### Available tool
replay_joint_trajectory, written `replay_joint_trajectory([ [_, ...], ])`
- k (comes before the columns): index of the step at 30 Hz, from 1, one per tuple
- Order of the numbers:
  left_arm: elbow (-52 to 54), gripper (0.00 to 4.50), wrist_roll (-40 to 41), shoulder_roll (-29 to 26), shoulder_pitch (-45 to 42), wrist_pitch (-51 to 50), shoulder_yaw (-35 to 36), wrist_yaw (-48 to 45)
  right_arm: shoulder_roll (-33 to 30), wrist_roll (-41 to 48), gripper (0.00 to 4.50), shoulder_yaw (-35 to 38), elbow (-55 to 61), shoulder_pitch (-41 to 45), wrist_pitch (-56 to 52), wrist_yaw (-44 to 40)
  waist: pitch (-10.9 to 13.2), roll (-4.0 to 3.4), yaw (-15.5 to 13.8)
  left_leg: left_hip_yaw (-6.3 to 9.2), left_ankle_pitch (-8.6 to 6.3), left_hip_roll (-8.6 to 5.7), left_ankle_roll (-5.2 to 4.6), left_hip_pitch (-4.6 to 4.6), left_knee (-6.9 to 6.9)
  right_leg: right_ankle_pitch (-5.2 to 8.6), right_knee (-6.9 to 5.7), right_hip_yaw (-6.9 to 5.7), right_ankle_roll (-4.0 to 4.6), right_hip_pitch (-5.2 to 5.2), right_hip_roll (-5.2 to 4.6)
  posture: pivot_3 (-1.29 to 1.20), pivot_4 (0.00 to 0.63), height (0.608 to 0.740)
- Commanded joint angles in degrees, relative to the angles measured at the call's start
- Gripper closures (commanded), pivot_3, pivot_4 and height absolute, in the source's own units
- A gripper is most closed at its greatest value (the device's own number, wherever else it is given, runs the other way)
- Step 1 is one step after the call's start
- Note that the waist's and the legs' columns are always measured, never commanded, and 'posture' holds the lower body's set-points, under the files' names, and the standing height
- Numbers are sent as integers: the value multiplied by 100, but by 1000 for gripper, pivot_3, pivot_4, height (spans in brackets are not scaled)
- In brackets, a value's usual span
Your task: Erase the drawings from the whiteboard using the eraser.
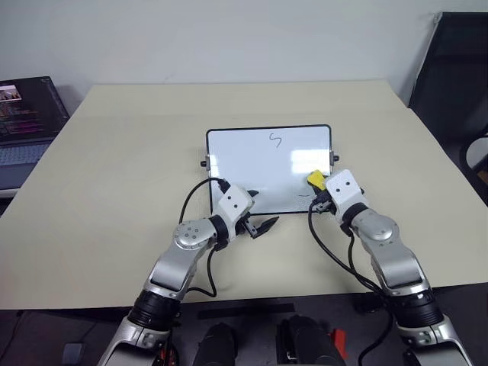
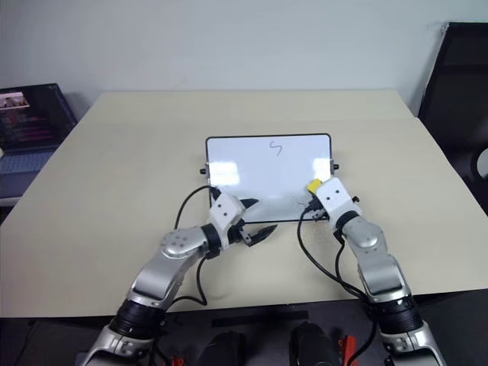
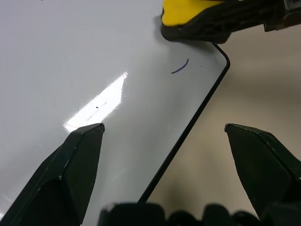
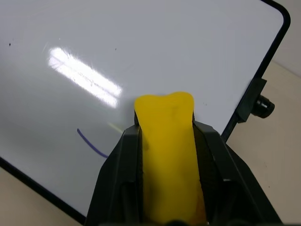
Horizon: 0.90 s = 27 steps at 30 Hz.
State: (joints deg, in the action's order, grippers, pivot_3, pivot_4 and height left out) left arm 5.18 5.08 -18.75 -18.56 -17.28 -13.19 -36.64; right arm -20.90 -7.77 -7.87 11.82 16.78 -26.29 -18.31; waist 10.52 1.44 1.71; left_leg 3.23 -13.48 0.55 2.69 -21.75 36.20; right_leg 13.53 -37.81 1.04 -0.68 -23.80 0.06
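Black S-like squiggle on whiteboard

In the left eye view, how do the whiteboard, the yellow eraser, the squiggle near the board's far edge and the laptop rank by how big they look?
1. whiteboard
2. laptop, partly cut off by the picture's edge
3. eraser, held in the right gripper
4. squiggle, about as big as the eraser part showing

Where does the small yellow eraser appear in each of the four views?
Left eye: yellow oblong eraser, right of centre, over the board's right part.
Right eye: right of centre.
Left wrist: top edge.
Right wrist: bottom centre.
Shared landmark: white glossy whiteboard.
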Motion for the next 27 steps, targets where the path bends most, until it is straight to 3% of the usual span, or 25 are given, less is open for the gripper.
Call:
replay_joint_trajectory([
  [1, 292, 0, 29, 1, -5, 2, 51, 36, -116, -37, 3371, 128, 179, -322, -319, -22, 0, 0, 0, 0, 0, 0, 0, 1, 0, 0, 2, 0, 0, 3, 0, 0, 150, 740],
  [14, 156, 0, 12, 39, -95, 74, 14, -2, -66, 73, 3371, 208, 719, -579, -268, 7, 0, 2, 10, 0, 0, 1, 0, 2, -1, 0, 7, -1, 0, 4, 0, 0, 150, 740],
  [27, 168, 0, -2, 67, -49, 112, 19, 15, -374, 22, 3371, -163, -474, -18, 2345, -582, 1, 3, 6, 0, -1, -1, 1, -8, -10, 0, 19, -3, 0, -3, 0, 0, 150, 740],
])
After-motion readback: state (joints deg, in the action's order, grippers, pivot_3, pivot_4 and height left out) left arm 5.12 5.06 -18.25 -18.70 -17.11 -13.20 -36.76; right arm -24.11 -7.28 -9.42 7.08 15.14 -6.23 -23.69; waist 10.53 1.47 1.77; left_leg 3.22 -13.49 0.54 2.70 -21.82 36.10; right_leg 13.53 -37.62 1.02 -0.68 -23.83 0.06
